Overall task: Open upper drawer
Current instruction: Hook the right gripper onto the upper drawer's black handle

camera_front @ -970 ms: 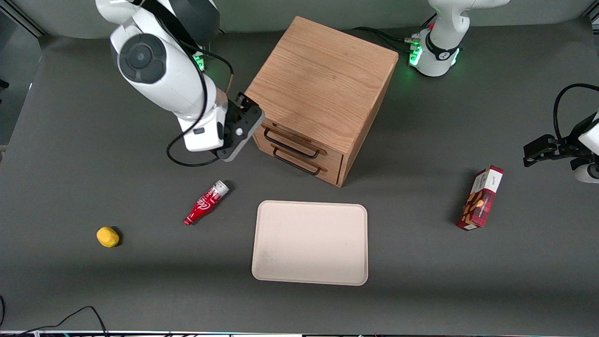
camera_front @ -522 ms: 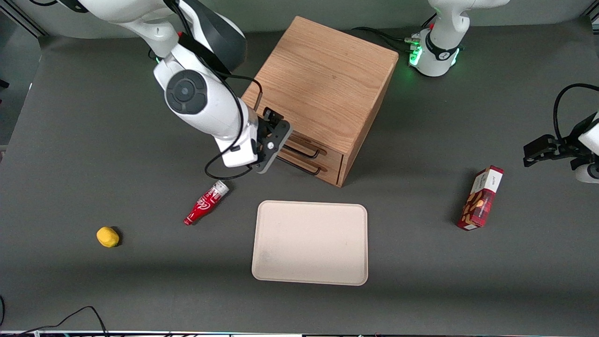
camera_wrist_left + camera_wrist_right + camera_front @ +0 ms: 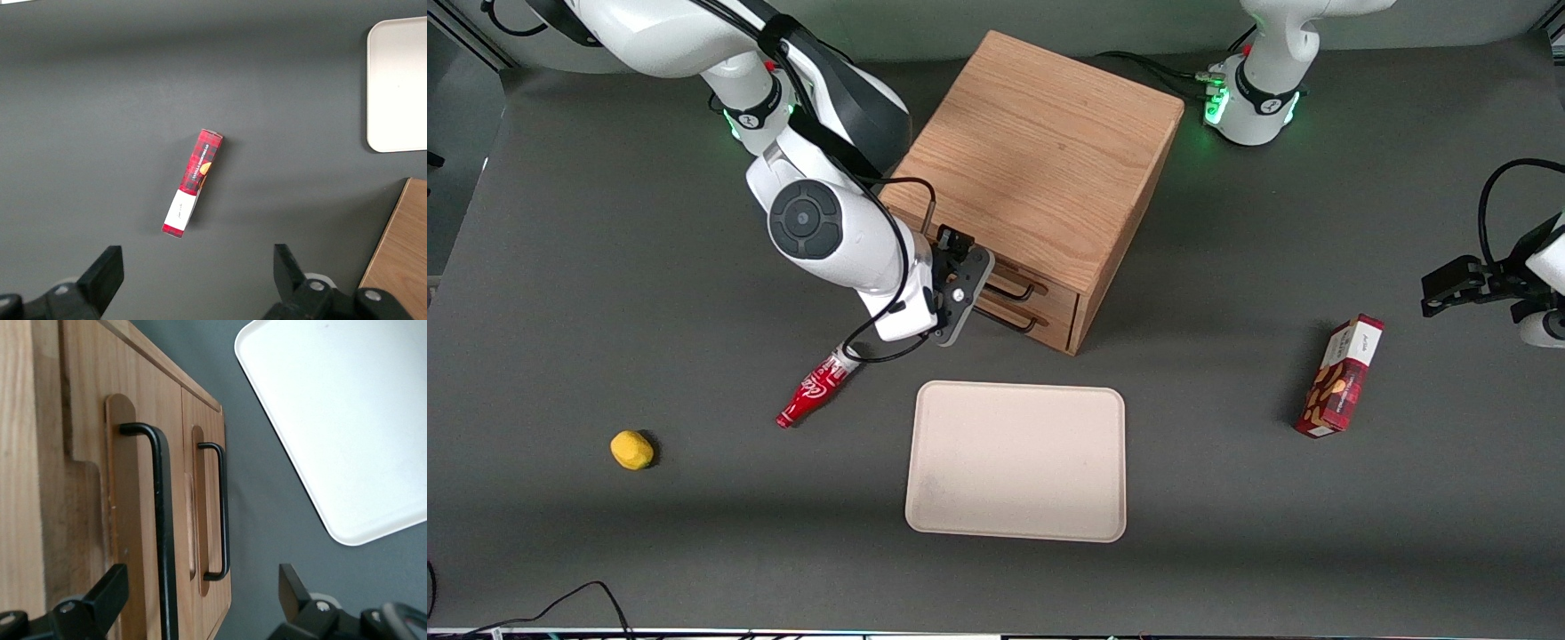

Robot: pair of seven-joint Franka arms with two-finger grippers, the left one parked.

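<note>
The wooden cabinet point(image 3: 1040, 151) stands mid-table, both drawers closed. The upper drawer point(image 3: 1049, 286) has a thin black wire handle point(image 3: 1021, 290); the lower drawer point(image 3: 1054, 322) sits beneath it. My right gripper point(image 3: 969, 268) is in front of the drawer faces and covers part of both handles. In the right wrist view the gripper point(image 3: 197, 603) is open, fingers wide apart. The upper drawer's handle point(image 3: 162, 533) runs between the fingers, nearer one fingertip point(image 3: 107, 597), and touches neither. The lower handle point(image 3: 222, 513) lies beside it.
A cream tray point(image 3: 1016, 462) lies nearer the camera than the cabinet and also shows in the right wrist view point(image 3: 347, 413). A red bottle point(image 3: 815, 389) lies just below the gripper. A yellow lump point(image 3: 631, 449) is toward the working arm's end, a red box point(image 3: 1343, 378) toward the parked arm's.
My gripper has moved from beside the cabinet's corner to in front of the drawer faces, a little nearer the camera. The drawers have not moved.
</note>
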